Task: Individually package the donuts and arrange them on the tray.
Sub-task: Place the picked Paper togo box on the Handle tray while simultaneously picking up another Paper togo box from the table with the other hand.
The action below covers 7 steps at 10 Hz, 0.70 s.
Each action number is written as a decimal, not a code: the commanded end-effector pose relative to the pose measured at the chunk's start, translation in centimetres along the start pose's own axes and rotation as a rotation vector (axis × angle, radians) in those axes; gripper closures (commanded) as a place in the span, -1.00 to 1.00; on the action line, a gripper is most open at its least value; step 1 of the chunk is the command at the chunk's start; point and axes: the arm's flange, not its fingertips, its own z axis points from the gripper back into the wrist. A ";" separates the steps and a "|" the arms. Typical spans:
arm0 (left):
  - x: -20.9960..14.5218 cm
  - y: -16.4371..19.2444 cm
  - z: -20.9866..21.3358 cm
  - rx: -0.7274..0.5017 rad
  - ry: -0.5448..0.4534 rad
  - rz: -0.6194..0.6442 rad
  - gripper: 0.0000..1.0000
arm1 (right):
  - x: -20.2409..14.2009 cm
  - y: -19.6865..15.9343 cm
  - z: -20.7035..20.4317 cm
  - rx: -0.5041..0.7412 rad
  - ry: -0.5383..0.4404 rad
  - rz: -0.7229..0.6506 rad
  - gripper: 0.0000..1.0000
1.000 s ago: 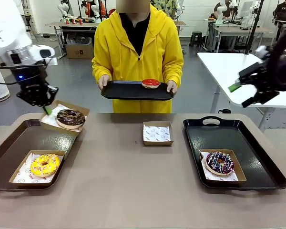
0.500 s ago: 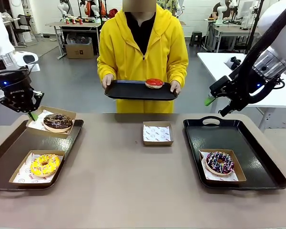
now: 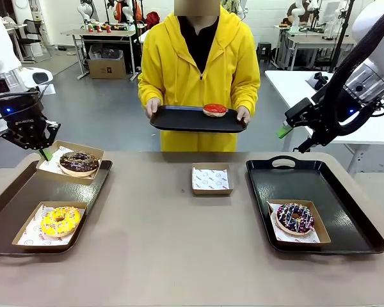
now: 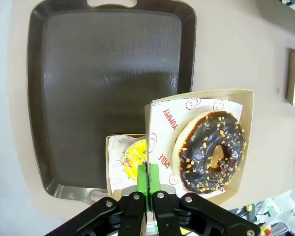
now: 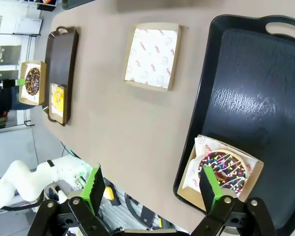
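Front view: fixed, robot's side, facing across the table [image 3: 179,268] toward the person [image 3: 201,70]. Left wrist view: looks down, close above the chocolate donut [image 4: 209,150] and left tray [image 4: 103,88]. Right wrist view: looks down from higher, sharing the middle box [image 5: 151,56] with front view.

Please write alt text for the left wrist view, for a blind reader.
The left gripper, shut, pinches the edge of a paper-lined brown cardboard box holding a chocolate-brown ring donut with nut crumbs. Below lies a black rectangular tray, with a yellow-iced donut in another box.
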 end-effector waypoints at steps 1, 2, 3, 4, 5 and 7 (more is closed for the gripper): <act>0.0 0.0 0.2 -0.001 -0.003 -0.009 0.98 | 0.0 0.2 -0.1 -0.006 0.002 0.003 -1.00; 0.0 0.0 0.0 0.000 0.000 0.000 0.98 | 0.0 0.0 0.0 0.000 0.000 0.000 -1.00; 1.6 1.0 0.2 -0.012 0.008 -0.015 0.98 | 0.4 2.0 -1.1 -0.121 0.027 0.034 -1.00; 2.6 2.3 0.2 -0.027 0.001 -0.064 0.98 | 1.7 4.3 -2.8 -0.224 0.062 0.064 -1.00; 3.0 3.9 0.2 -0.024 -0.009 -0.072 0.98 | 3.0 6.4 -4.7 -0.285 0.108 0.100 -1.00; 3.2 7.0 -0.2 0.031 -0.017 -0.098 0.98 | 5.4 9.5 -9.0 -0.407 0.171 0.146 -1.00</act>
